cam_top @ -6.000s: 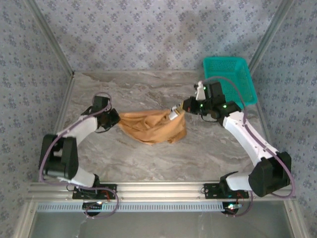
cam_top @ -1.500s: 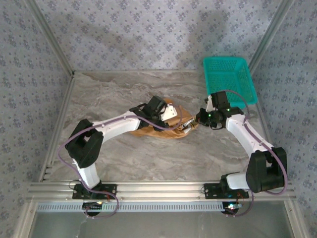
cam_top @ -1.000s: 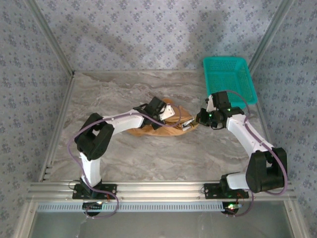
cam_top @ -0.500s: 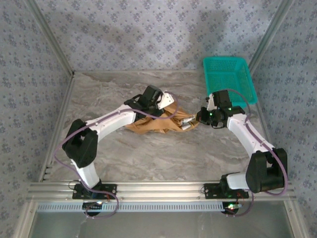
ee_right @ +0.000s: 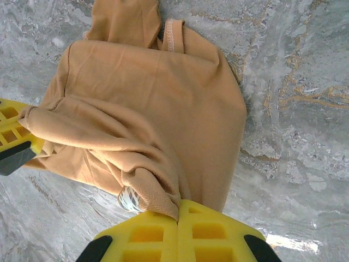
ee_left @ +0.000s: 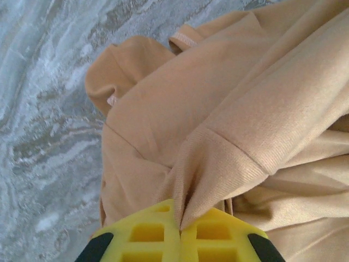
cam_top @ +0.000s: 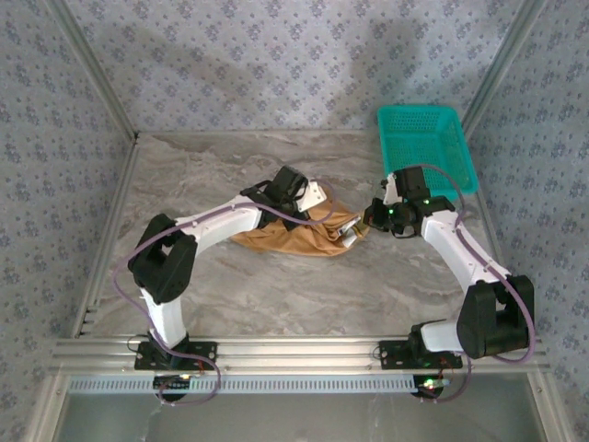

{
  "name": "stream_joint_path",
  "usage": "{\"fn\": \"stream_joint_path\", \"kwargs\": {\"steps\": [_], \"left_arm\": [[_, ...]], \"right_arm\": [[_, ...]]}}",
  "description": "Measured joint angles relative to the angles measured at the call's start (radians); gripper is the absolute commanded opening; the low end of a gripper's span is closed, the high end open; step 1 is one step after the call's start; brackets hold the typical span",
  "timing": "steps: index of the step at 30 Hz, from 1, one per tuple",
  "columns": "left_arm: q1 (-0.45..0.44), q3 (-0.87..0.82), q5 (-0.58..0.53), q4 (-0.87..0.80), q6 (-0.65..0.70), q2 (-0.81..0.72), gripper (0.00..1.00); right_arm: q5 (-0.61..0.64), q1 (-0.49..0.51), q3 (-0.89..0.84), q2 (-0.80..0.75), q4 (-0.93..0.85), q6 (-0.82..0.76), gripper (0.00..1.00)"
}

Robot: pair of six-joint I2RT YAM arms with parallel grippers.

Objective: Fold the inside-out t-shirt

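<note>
From the top view, the inside-out t-shirt [cam_top: 293,239] lies bunched in a low heap on the marble desk [cam_top: 230,295], about mid-desk and a little right of centre. The left jaws sit at the heap's far upper edge and the right jaws at its right end, so the cloth lies between them. A teal basket [cam_top: 419,111] stands at the far right corner, apart from the shirt.

On the left wrist camera, I see the t-shirt [ee_left: 229,109] spreading up and away from the yellow pads [ee_left: 143,233]. The left jaws are pressed together on a ridge of the cloth, which comes up out of the seam between them. A folded edge with a hem band lies at the far side, and bare desk [ee_left: 43,109] shows to the left.

On the right wrist camera, the right jaws are likewise pinching the t-shirt [ee_right: 147,93]: a tuck of fabric runs into the seam between the yellow pads [ee_right: 147,236]. The rest of the shirt lies crumpled on the desk [ee_right: 294,82] beyond them.
</note>
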Motion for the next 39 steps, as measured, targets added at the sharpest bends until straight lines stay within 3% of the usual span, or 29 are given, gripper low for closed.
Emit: {"fn": "stream_joint_path", "kwargs": {"steps": [7, 13, 17, 24, 28, 32, 34, 37, 39], "left_arm": [[0.007, 0.175, -0.102, -0.172, -0.174, -0.040, 0.00], [0.083, 0.305, -0.138, -0.273, -0.327, -0.260, 0.00], [0.176, 0.348, -0.073, -0.334, -0.421, -0.368, 0.00], [0.195, 0.234, 0.103, -0.367, -0.529, -0.428, 0.00], [0.274, 0.081, 0.229, -0.290, -0.590, -0.386, 0.00], [0.341, 0.027, 0.300, -0.233, -0.639, -0.235, 0.00], [0.348, 0.029, 0.316, -0.206, -0.654, -0.158, 0.00], [0.349, 0.034, 0.338, -0.190, -0.674, -0.076, 0.00], [0.353, 0.035, 0.345, -0.190, -0.684, -0.053, 0.00]], "right_arm": [[-0.027, -0.030, 0.078, -0.009, -0.047, -0.037, 0.00], [-0.142, -0.027, 0.143, -0.078, -0.056, -0.078, 0.00], [-0.207, -0.022, 0.188, -0.142, -0.055, -0.081, 0.00], [-0.158, -0.024, 0.249, -0.142, -0.089, -0.063, 0.00], [-0.052, -0.035, 0.309, 0.006, -0.099, -0.055, 0.00], [0.025, -0.037, 0.380, 0.231, -0.101, -0.050, 0.00], [0.059, -0.037, 0.471, 0.384, -0.115, -0.047, 0.07], [0.116, -0.034, 0.556, 0.540, -0.127, -0.040, 0.35], [0.168, -0.024, 0.553, 0.557, -0.161, -0.030, 0.49]]}}
